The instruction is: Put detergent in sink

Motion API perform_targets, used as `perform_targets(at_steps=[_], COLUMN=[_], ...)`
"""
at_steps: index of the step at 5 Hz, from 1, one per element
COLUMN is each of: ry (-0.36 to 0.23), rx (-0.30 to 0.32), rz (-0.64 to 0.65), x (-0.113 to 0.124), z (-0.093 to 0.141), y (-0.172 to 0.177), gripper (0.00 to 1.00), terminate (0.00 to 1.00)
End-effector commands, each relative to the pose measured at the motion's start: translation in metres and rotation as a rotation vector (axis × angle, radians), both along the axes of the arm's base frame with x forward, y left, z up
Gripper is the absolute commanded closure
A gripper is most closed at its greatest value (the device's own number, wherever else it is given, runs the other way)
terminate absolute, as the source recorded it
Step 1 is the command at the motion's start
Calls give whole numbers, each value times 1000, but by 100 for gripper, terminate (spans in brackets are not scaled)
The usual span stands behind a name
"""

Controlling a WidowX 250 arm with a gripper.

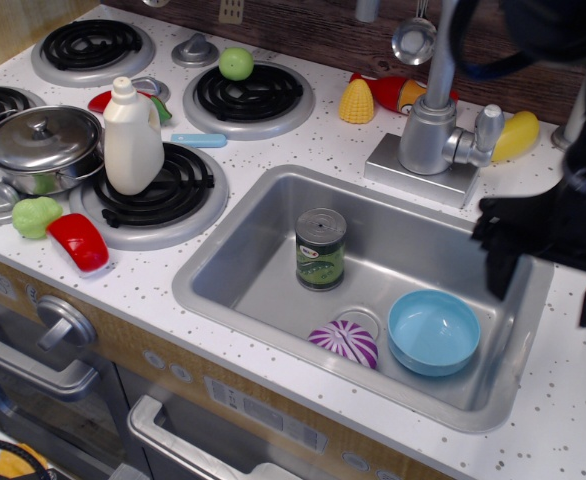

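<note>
View: one camera, high in front of the sink point(273, 215)
Facing: down, toward the back wall
Range: near

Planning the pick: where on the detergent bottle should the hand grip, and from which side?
Grip the detergent bottle across its wide body below the shoulders, probably descending from above: it stands upright on the burner, the pot crowds its left, and the neck looks too narrow.

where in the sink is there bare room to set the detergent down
The sink's left part is bare, from its left wall to the can. The back strip under the faucet also looks free. The front right is crowded: a purple toy on the drain, a blue bowl, and the gripper above the right rim.
</note>
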State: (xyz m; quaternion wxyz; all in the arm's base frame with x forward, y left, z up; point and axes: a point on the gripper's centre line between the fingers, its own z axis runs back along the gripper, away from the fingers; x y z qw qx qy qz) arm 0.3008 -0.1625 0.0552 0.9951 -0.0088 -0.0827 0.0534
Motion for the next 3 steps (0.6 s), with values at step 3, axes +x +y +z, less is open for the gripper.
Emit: perform_targets(at_steps=[3], ry=[-50], rx=[86], rz=[-92], x=[3], z=[80], y=[126], gripper=[0], terminate=[0])
